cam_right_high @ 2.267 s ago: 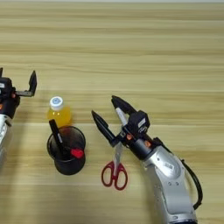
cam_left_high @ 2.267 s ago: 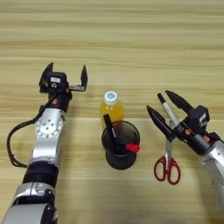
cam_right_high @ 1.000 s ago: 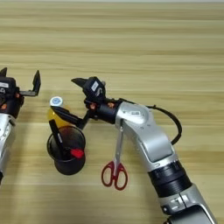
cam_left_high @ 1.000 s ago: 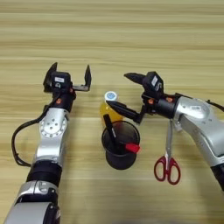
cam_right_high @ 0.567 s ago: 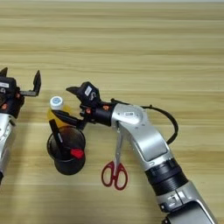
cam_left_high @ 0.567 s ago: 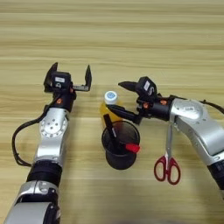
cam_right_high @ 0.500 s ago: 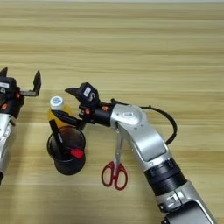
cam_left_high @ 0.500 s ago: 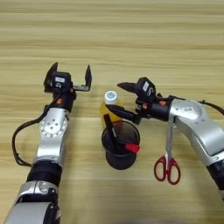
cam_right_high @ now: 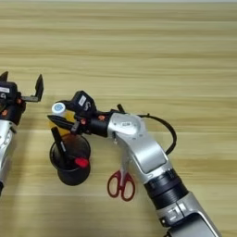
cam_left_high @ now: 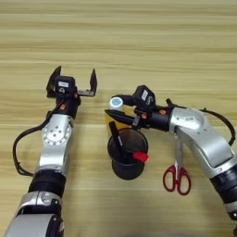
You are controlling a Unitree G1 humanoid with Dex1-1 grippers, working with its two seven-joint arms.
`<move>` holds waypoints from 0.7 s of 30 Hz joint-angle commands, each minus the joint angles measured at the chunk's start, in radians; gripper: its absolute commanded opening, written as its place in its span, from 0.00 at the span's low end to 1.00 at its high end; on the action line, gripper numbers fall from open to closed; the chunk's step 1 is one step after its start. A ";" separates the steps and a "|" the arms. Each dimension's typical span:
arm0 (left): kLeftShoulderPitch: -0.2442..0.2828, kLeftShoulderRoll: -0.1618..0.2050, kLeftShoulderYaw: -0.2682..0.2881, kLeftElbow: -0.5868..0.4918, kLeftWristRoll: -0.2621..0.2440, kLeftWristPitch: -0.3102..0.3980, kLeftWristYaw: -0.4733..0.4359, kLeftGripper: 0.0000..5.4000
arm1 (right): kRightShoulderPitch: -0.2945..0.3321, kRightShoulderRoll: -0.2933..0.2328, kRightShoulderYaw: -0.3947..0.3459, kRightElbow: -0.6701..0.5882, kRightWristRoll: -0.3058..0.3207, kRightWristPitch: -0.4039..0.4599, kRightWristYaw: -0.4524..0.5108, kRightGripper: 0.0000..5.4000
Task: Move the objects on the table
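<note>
1. Lying nearest on the table (cam_left_high: pixel 185 55): red-handled scissors (cam_left_high: pixel 177 172), blades pointing away, partly under the right forearm.
2. Standing just left of the scissors: the black cup (cam_left_high: pixel 127 155), upright, holding a black-tipped pen leaning left and a red-capped item at its right rim; which of these is the marker, cannot tell.
3. Standing right behind the cup and touching or nearly touching its far rim: the bottle (cam_left_high: pixel 115 113) of orange drink, upright, white cap up.
4. Reaching in from the right at bottle height: the right gripper (cam_left_high: pixel 118 109), fingers pointing left, 1 black finger crossing in front of the bottle's body just below the cap, the other at the cap; jaws closing on the bottle.
5. Hovering left of the bottle and a little farther back: the left gripper (cam_left_high: pixel 74 81), fingers pointing away, jaws wide apart and holding nothing, well clear of the bottle and cup.
6. Stretching beyond both grippers: bare light-wood planks.
</note>
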 commanded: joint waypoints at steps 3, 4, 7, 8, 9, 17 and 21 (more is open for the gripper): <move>-0.008 -0.001 -0.002 0.000 0.006 -0.001 0.004 1.00 | -0.015 0.008 0.004 0.021 -0.013 -0.009 0.002 0.33; -0.008 -0.001 -0.002 0.000 0.006 -0.001 0.004 1.00 | -0.016 0.008 0.003 0.024 -0.013 -0.008 0.002 0.33; -0.008 -0.001 -0.002 -0.001 0.005 0.000 0.004 1.00 | -0.019 0.006 -0.001 0.034 -0.014 -0.010 0.001 0.33; -0.008 -0.001 -0.002 -0.001 0.005 0.000 0.004 1.00 | -0.021 0.006 -0.003 0.038 -0.014 -0.011 0.001 0.33; -0.008 -0.001 -0.002 -0.001 0.005 0.000 0.004 1.00 | -0.023 0.006 -0.004 0.043 -0.015 -0.013 0.000 0.33; -0.008 -0.005 -0.003 -0.007 0.004 0.000 0.006 1.00 | -0.071 0.000 -0.040 0.064 -0.004 -0.014 -0.001 0.33; -0.006 -0.006 -0.001 -0.015 0.001 0.000 0.006 1.00 | -0.110 0.003 -0.073 0.077 0.005 -0.017 -0.006 0.33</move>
